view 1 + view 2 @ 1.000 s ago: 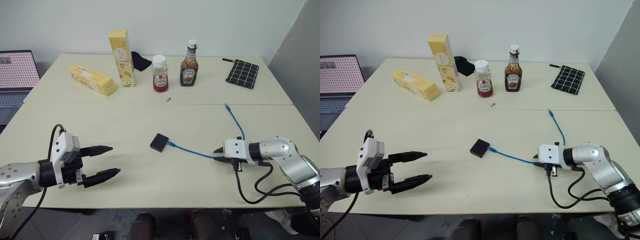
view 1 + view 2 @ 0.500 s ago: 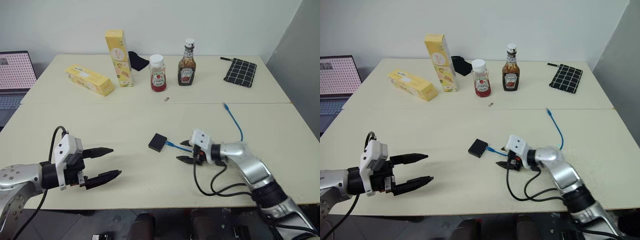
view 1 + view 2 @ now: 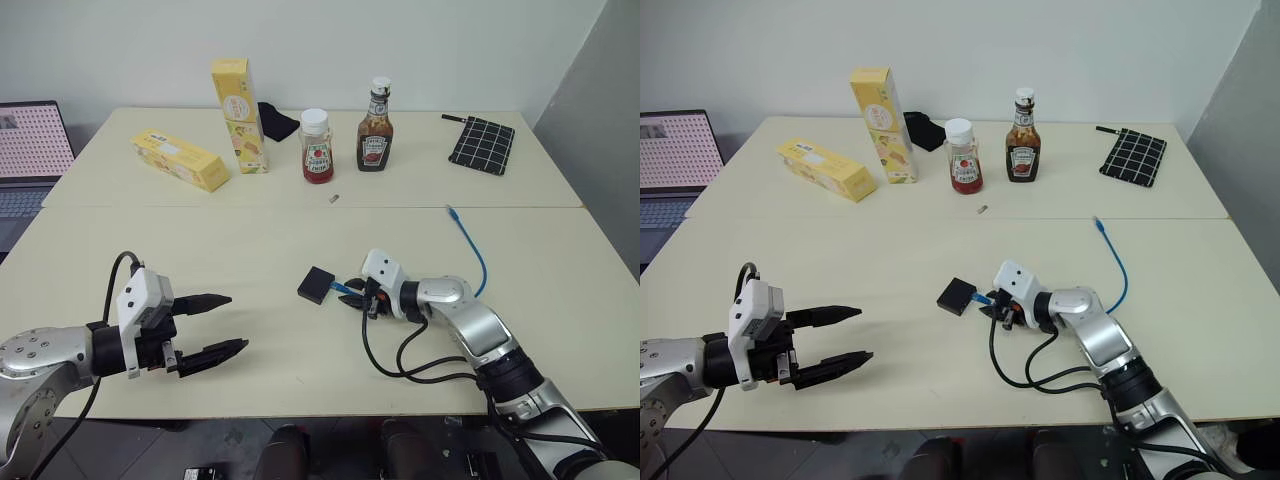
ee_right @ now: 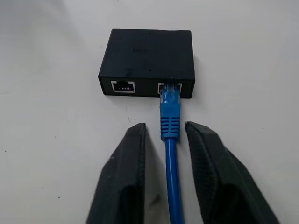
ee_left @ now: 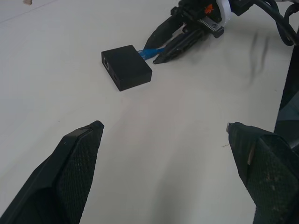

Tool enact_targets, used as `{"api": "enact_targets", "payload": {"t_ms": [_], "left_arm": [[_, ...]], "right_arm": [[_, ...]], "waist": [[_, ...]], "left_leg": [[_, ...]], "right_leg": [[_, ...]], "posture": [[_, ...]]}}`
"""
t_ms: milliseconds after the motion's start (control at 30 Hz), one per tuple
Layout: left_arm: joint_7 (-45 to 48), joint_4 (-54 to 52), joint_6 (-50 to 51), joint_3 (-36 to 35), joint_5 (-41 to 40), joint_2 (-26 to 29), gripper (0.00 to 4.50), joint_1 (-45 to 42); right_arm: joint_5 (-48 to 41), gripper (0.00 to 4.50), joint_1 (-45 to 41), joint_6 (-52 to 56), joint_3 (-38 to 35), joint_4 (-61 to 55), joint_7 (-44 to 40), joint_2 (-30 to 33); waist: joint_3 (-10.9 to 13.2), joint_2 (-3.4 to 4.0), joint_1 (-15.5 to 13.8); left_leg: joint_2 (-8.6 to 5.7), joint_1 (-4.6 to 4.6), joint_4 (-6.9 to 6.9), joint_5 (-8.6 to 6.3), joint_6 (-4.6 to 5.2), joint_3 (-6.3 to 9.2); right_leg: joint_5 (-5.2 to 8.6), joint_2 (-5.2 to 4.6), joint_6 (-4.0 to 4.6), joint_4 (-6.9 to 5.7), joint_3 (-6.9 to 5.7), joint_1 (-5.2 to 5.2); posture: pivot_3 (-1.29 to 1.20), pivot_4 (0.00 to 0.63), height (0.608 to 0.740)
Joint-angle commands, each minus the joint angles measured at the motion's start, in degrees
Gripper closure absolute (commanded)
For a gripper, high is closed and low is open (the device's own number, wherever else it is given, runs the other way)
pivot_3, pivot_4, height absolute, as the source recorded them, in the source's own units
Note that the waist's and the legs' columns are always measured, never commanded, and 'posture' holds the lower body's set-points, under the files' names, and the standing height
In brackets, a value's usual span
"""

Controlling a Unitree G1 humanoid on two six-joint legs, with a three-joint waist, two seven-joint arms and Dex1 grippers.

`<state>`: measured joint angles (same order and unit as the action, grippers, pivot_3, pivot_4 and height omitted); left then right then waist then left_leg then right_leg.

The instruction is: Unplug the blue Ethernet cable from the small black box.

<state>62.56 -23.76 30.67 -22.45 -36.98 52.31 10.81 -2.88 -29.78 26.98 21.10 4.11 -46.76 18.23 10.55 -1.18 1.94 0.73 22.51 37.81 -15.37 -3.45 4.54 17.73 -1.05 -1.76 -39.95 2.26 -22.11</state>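
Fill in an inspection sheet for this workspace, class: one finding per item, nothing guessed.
Surface: pale beige table, two joined tops.
Job's things: thin blue Ethernet cable plugged into small matte-black box; second port empty.
Clutter: two yellow cartons, red sauce jar, brown sauce bottle, black grid cloth, black fabric wad.
Grippers: right end effector straddles the cable behind the plug, fingers not quite touching; left end effector open, apart.
Cables: thick black robot cable looped on the table.
Surroundings: laptop, white wall.
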Motion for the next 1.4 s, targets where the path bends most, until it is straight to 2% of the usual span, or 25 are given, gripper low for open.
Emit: {"api": "enact_targets", "payload": {"t_ms": [33,67,133,200,400,567,767,967,1000,1033,1167,1400], "left_arm": [[-1.67,1.68,0.64,0.72,-0.28,-1.09,0.0,-1.79],[-2.04,2.31,0.95,0.81,-0.41,-1.33,0.0,-2.14],[-2.61,3.2,1.71,0.71,-1.34,-2.23,0.0,-2.87],[-4.6,3.89,4.49,0.68,-4.61,-4.44,0.0,-5.2],[-6.76,2.78,11.94,4.07,-9.71,-6.49,0.0,-9.31],[-9.71,4.22,16.93,6.52,-13.59,-9.11,0.0,-15.78],[-10.76,5.78,18.33,10.49,-14.36,-13.04,0.0,-20.78],[-10.26,7.05,18.62,11.54,-14.44,-14.17,0.0,-21.77],[-10.07,7.53,18.78,11.5,-14.73,-14.43,0.36,-22.06],[-9.92,7.8,18.89,11.41,-15.01,-14.59,0.45,-22.24],[-9.79,8.43,19.09,11.35,-15.17,-14.78,1.49,-22.83],[-9.31,8.84,18.2,12.39,-13.63,-14.8,2.89,-22.5]], "right_arm": [[1.65,4.23,-0.78,-2.55,0.11,-0.53,0.62,0.77],[2.21,4.44,-0.76,-3.74,0.35,-0.61,0.59,1.3],[3.16,4.44,-0.57,-6.45,0.43,-1.26,0.41,2.46],[4.6,4.44,-0.46,-13.17,0.13,-3.34,-0.23,5.05],[9.48,4.44,-1.38,-34.29,0.32,-3.37,-0.08,10.55],[12.33,4.44,-3.37,-46.81,0.63,-4.0,0.55,12.07],[14.19,4.44,-4.96,-51.8,0.72,-5.22,1.96,10.55],[15.04,4.44,-4.68,-52.38,0.4,-6.38,2.06,9.88],[15.11,4.44,-4.65,-52.4,0.36,-6.6,2.09,9.8],[15.16,4.44,-4.57,-52.38,0.32,-6.83,2.12,9.77],[15.39,4.44,-4.4,-52.68,0.23,-7.15,2.48,9.69],[16.45,4.44,-4.88,-54.32,0.98,-6.89,3.15,9.2]], "waist": [[0.01,0.01,-0.02],[0.01,0.01,-0.03],[0.01,0.01,-0.07],[0.01,0.02,-0.11],[0.01,0.0,-0.02],[0.01,0.0,0.04],[0.01,0.0,-0.04],[0.01,0.0,-0.05],[0.0,0.0,-0.07],[0.01,0.0,-0.07],[0.01,0.0,-0.07],[0.01,0.0,-0.07]], "left_leg": [[0.0,0.0,0.0,0.0,0.0,0.0],[0.0,0.0,0.0,0.0,0.0,0.0],[-0.01,0.02,0.01,0.0,0.0,0.01],[-0.02,0.02,0.01,0.0,0.0,0.0],[-0.01,0.08,0.03,0.0,0.0,0.02],[-0.01,0.09,0.04,0.0,0.0,0.01],[-0.01,0.07,0.05,0.01,-0.02,0.02],[-0.01,0.1,0.07,0.01,-0.02,0.02],[-0.01,0.1,0.07,0.01,-0.02,0.03],[-0.01,0.09,0.07,0.01,-0.02,0.03],[-0.01,0.09,0.07,0.01,-0.02,0.03],[-0.01,0.09,0.07,0.01,-0.02,0.03]], "right_leg": [[0.0,0.0,0.0,0.0,0.0,0.0],[0.0,0.01,0.0,-0.01,0.0,0.0],[0.0,0.02,0.0,0.0,-0.02,0.0],[0.0,0.01,-0.01,-0.01,-0.02,-0.01],[0.0,-0.01,-0.01,-0.02,-0.02,-0.06],[0.0,0.0,-0.01,-0.04,-0.02,-0.06],[-0.01,0.0,-0.01,-0.06,-0.02,-0.05],[-0.01,-0.01,-0.01,-0.05,0.0,-0.05],[-0.01,-0.01,-0.01,-0.05,0.0,-0.05],[-0.01,-0.01,-0.01,-0.05,-0.01,-0.05],[-0.01,-0.01,-0.01,-0.04,-0.01,-0.05],[-0.01,-0.01,0.0,-0.05,0.0,-0.05]], "posture": [[0.0,0.15,0.74],[0.0,0.15,0.74],[0.0,0.15,0.74],[0.0,0.15,0.74],[0.0,0.15,0.74],[0.0,0.15,0.74],[0.0,0.15,0.74],[0.0,0.15,0.74],[0.0,0.15,0.74],[0.0,0.15,0.74],[0.0,0.15,0.74],[0.0,0.15,0.74]]}}
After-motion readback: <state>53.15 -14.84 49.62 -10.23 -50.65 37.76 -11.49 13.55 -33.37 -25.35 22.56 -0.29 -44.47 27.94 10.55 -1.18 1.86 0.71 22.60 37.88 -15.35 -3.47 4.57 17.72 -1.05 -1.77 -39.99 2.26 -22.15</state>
